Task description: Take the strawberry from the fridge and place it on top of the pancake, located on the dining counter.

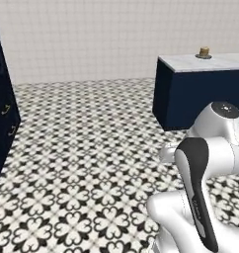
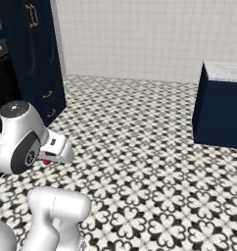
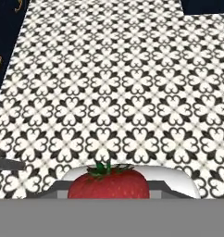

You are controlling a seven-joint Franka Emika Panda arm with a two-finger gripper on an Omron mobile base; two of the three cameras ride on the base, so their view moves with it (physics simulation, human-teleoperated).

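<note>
Looking through the left base view first, I see the dining counter (image 1: 205, 64) far away on the right, across the flower-patterned floor (image 1: 82, 148). A small stack of tan discs sits on its marble top, and I think that is the pancake (image 1: 204, 52). It is too small for me to be sure. Dark blue cabinets (image 1: 3, 118) stand at the left edge. My white arm is folded up low and near on the right.

In the right base view, the gripper (image 2: 51, 158) sits low on the left, tucked close to the arm. A tiny bit of red peeks out under it. That is the strawberry (image 2: 45, 162). The counter stands far off on the right, well apart from the gripper, with open floor in between.

In the hand view, the strawberry (image 3: 108, 184) sits right between the two dark tips, touching both, with its green leaves pointing up in the picture. So the jaws are closed snug on the berry. A dark corner of the counter base shows at the far top right.

I judge the pancake lies ahead and to the right, so I must drive there before I lower the berry.
</note>
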